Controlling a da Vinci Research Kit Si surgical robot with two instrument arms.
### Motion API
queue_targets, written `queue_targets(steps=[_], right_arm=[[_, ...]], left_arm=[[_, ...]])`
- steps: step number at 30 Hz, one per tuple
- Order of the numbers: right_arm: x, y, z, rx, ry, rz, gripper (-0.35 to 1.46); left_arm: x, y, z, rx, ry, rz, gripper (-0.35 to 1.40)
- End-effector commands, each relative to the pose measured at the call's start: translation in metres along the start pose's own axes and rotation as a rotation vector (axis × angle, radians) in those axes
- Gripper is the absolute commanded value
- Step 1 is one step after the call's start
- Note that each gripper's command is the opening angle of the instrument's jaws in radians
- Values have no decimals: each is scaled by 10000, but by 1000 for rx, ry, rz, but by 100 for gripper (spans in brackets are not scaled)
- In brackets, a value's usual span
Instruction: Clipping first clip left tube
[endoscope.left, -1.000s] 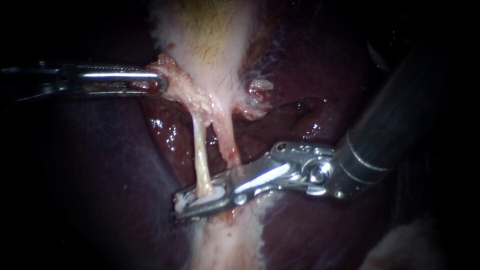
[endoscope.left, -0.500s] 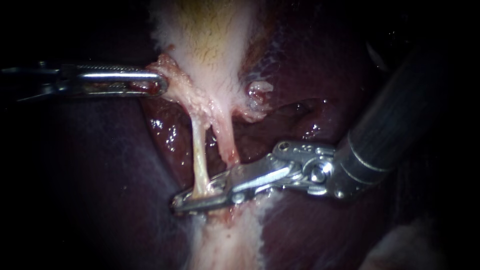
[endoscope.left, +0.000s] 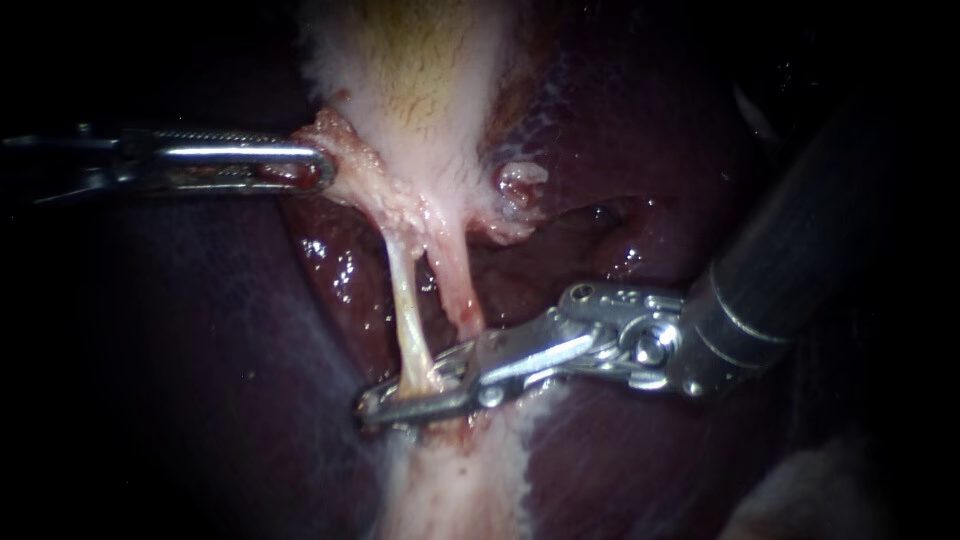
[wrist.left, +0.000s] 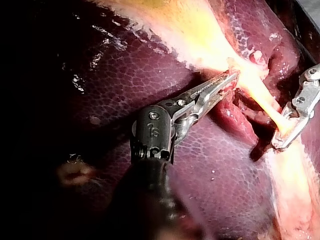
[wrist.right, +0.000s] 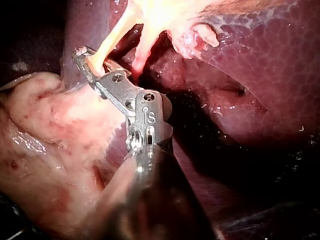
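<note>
Endoscope view: the left tube (endoscope.left: 408, 320) runs nearly upright, leaning slightly, from the gallbladder (endoscope.left: 420, 90) down to the right instrument (endoscope.left: 385, 405), whose jaws pinch its lower end. The left instrument (endoscope.left: 318, 170) clamps the gallbladder's frayed edge. A second ago the right jaws stood wider and showed a white clip, which is now hidden. Left wrist view: the tube's lower end vanishes between the right jaws. Right wrist view: the same grip, with the tube's top cut off.

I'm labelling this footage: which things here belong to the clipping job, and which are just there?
In the job:
right instrument, clamped on the left tube
left instrument, holding the gallbladder

Just there:
right tube
liver
</note>
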Motion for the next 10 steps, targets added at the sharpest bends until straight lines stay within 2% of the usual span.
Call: queue_targets(steps=[1,10], right_arm=[[0,0,0,0,0,0,-35],[0,1,0,0,0,0,-35]], left_arm=[[0,0,0,1,0,0,-35],[0,0,0,1,1,0,-35]])
